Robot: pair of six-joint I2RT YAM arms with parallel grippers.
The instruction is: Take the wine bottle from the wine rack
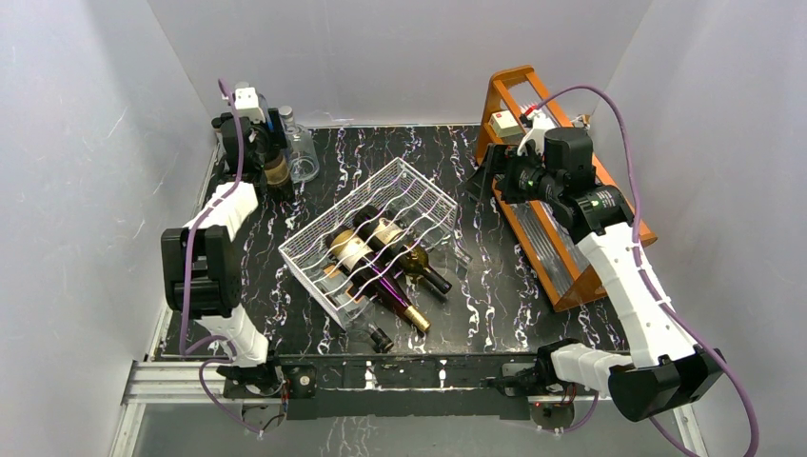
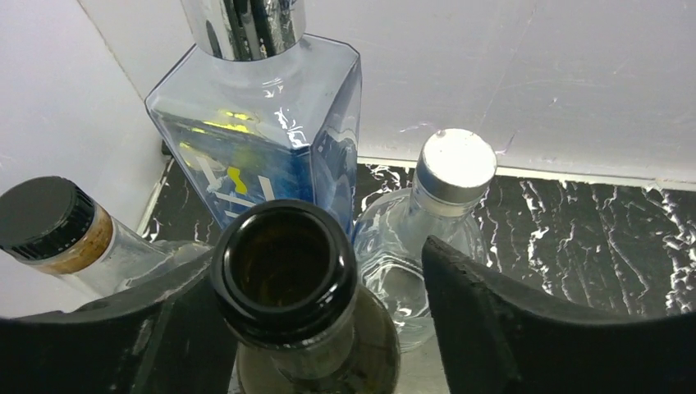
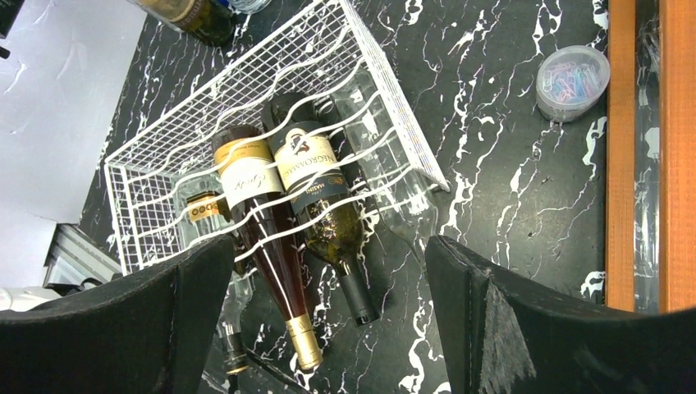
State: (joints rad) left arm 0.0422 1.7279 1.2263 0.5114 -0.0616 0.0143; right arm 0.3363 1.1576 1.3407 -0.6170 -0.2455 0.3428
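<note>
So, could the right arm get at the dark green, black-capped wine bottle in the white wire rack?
Probably yes: its jaws are open, and the neck of the dark green bottle pokes clear of the white wire rack.

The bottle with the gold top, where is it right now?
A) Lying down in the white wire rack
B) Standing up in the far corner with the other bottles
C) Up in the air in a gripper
A: the bottle with the gold top lies on its side in the white wire rack, next to a dark bottle with a black cap, with its neck poking out past the rack's open edge.
</note>
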